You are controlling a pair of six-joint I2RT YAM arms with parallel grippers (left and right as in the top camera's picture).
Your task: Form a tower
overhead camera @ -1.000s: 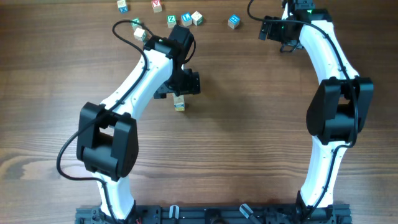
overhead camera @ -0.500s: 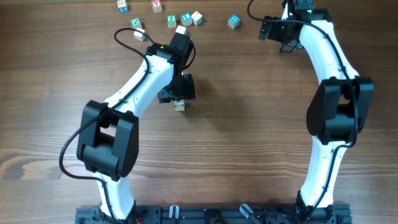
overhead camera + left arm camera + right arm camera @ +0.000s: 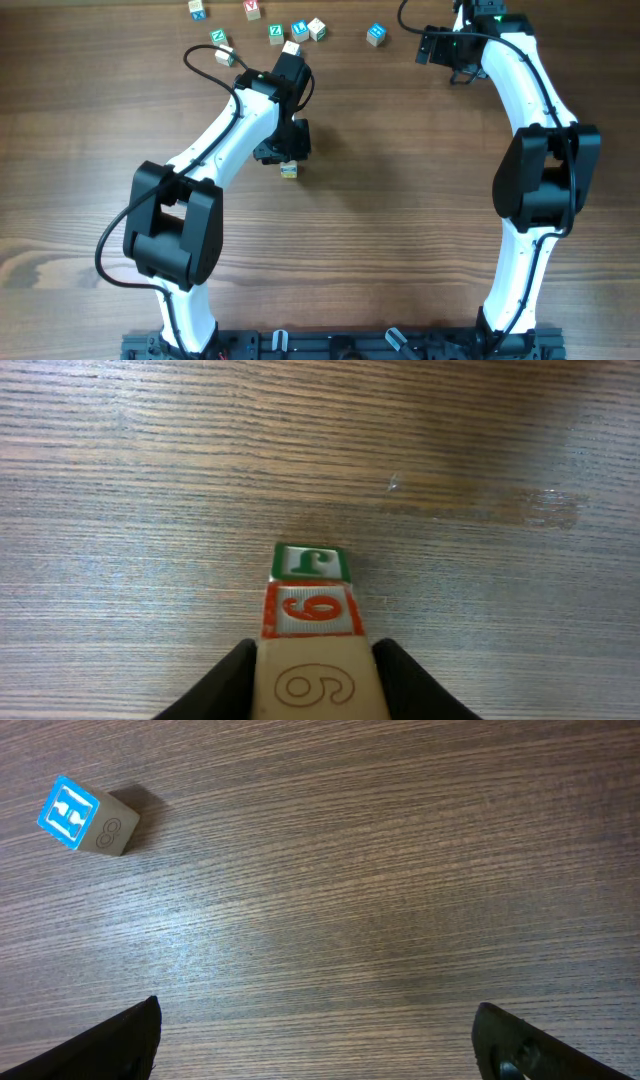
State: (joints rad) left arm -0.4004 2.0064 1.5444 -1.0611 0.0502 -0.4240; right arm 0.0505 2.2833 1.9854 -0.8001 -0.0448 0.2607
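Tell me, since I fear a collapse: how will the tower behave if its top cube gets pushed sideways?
Probably tippy: the tower is a narrow single column of stacked cubes. The top cube, between the fingers of the left gripper, would likely slide off alone, as nothing visibly joins them.

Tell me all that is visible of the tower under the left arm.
The tower is a narrow upright stack of small pale wooden cubes on the table. The left wrist view shows three: green-framed lowest, red-framed, then plain with an outlined digit. Fingers of the left gripper flank that top cube, seemingly touching.
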